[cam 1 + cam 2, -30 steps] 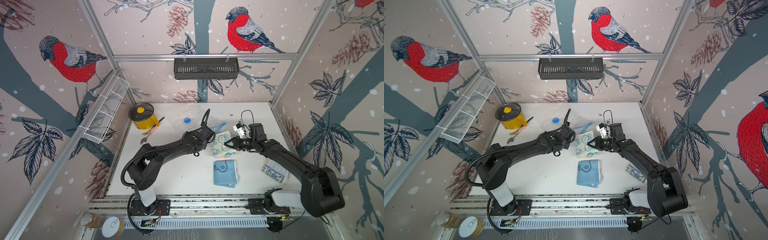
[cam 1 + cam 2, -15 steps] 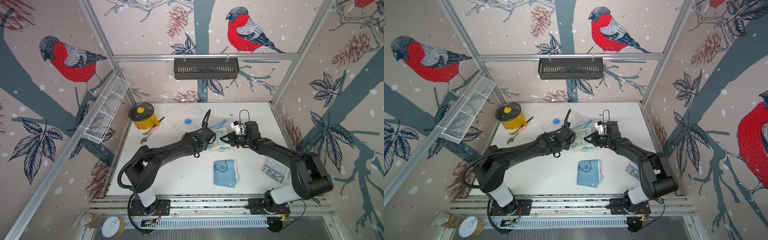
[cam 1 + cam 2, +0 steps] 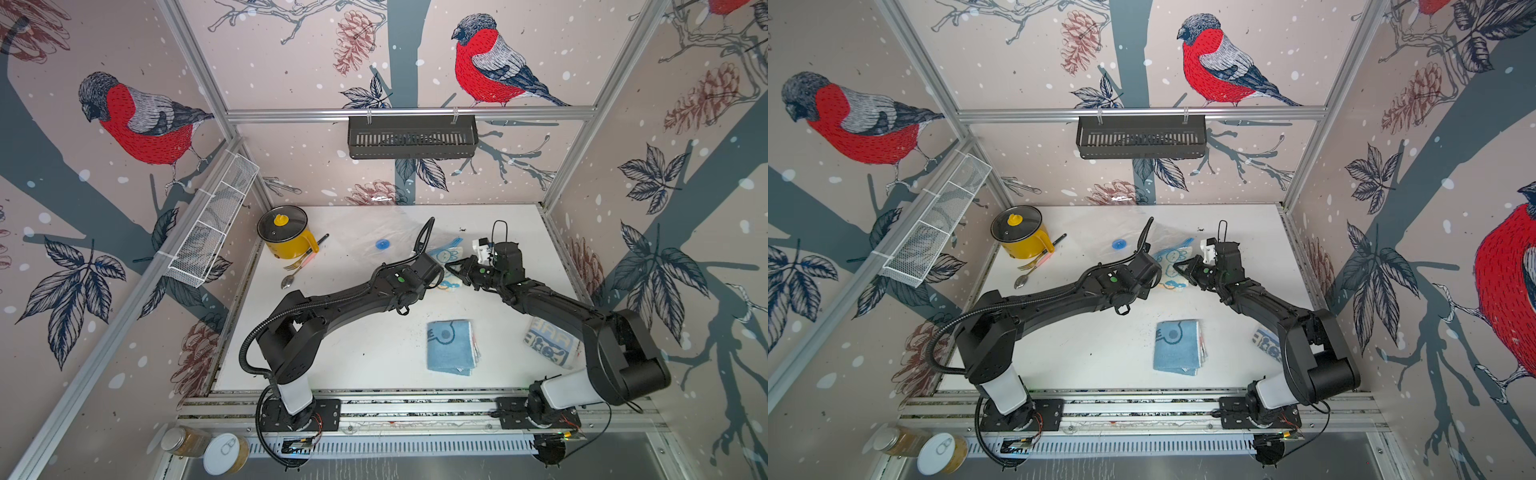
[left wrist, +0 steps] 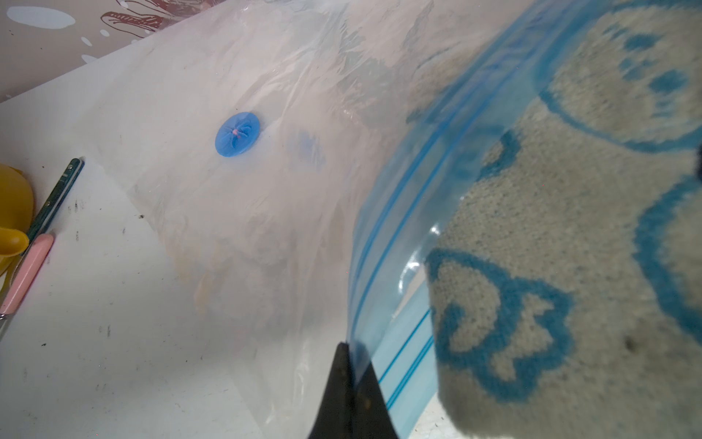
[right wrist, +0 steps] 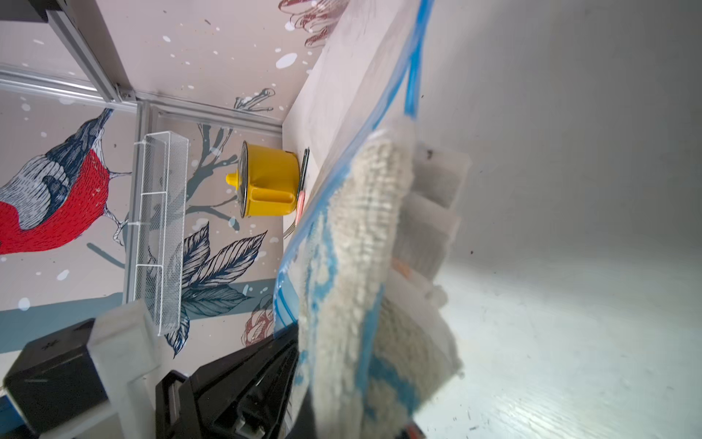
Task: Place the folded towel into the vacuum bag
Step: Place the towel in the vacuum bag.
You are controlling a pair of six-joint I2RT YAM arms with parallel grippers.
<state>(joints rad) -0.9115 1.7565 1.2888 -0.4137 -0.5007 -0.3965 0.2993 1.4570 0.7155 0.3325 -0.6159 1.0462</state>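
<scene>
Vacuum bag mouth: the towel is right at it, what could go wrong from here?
The left gripper pinches only a thin bit of the zip strip; it may slip, letting the vacuum bag mouth collapse. The towel in the right gripper could snag on that strip and bunch up or unfold.

The vacuum bag (image 4: 247,228) is clear with a blue zip strip (image 4: 387,228), the towel (image 4: 551,213) cream with blue figures.
</scene>
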